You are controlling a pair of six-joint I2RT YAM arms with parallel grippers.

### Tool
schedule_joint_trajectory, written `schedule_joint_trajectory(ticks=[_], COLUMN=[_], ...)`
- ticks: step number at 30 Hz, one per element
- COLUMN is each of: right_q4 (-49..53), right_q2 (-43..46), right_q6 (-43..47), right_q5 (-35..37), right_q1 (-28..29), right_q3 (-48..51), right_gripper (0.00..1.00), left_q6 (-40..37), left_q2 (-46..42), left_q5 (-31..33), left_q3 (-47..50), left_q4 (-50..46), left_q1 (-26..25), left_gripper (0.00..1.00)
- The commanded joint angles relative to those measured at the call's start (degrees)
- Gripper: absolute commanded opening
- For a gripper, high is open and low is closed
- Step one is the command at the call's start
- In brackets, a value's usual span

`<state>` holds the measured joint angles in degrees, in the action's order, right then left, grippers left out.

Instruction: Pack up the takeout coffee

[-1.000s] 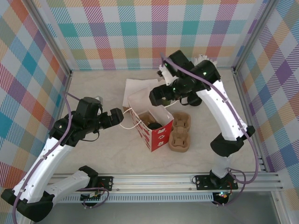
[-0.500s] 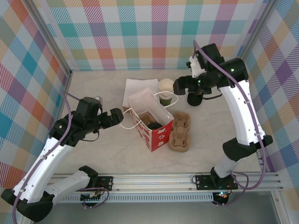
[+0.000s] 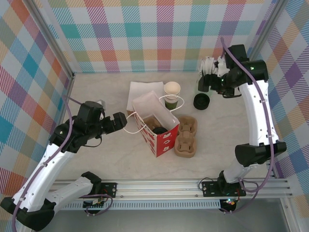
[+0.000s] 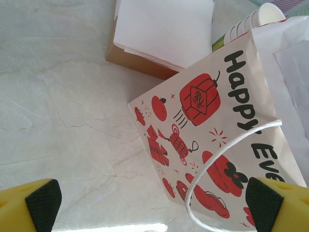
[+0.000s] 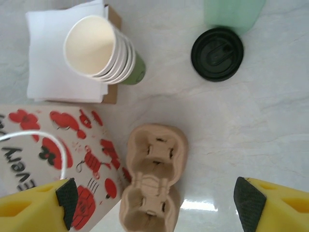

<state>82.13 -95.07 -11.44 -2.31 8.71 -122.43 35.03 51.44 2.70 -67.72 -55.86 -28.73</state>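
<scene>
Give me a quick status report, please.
Left gripper, right gripper open, empty. Dark round item inside red-and-white paper bag, maybe the coffee. Black plastic lid loose on table.

Overhead view far; wrist views downward, close, sharing bag (image 4: 203, 125).

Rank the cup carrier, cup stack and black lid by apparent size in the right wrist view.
1. Cup carrier.
2. Cup stack, though it stands taller, nearer the camera, so this is unsure.
3. Black lid.
</scene>
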Motion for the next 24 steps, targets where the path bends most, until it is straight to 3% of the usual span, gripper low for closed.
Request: schedule_joint_trajectory(ticks=[1,12,24], right_q4=[-3.99,-10.86,-10.81], right_q2=[-2.72,-12.15,-22.78], right_q6=[1.62,1.62,0.68], right_q5=[3.23,8.61,7.76], right_q1=[-1.84,-4.97,-6.42], right_q3=[0.31,-2.64,-11.83], right_gripper=[0.81,0.65,0.45], left_q6=[0.47,1.10,1.05], left_q2=[-1.65,-3.63,-4.40], left_q5=[1.05,1.13,1.75], left_q3=[1.07,2.48,2.86], left_q4=[-0.87,-1.19,-1.80], left_q1=[0.34,0.34,0.34], left_gripper=[1.00,1.00,1.00])
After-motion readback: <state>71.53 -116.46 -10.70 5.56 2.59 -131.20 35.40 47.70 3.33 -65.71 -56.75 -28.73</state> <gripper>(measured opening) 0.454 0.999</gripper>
